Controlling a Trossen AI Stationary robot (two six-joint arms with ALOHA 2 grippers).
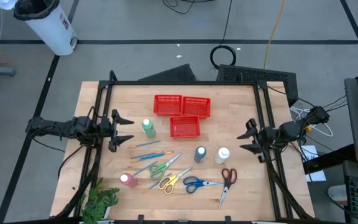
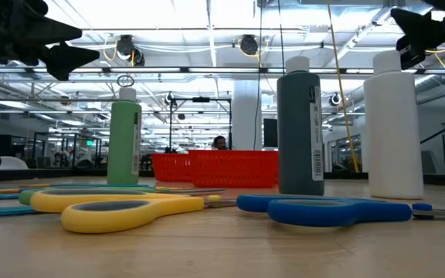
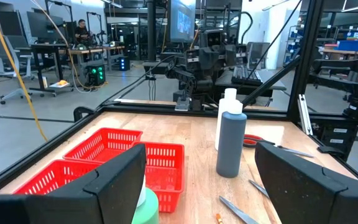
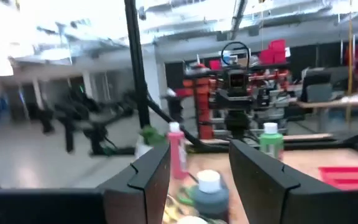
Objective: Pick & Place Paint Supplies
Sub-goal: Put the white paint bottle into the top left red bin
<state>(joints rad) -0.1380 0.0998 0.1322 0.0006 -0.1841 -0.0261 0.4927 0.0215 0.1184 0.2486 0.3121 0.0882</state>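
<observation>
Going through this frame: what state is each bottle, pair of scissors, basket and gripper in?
green bottle: upright, capped
grey-blue bottle: upright, capped
white bottle: upright, capped
pink bottle: upright, capped
four scissors: flat on table
red baskets: empty
left gripper: open, holding nothing
right gripper: open, holding nothing

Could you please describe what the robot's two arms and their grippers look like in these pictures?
Both arms are black, jointed, with cables bundled along them. The left gripper and right gripper each end in two pointed black fingers, broad, flat and matte in the wrist views. No markings are legible.
</observation>
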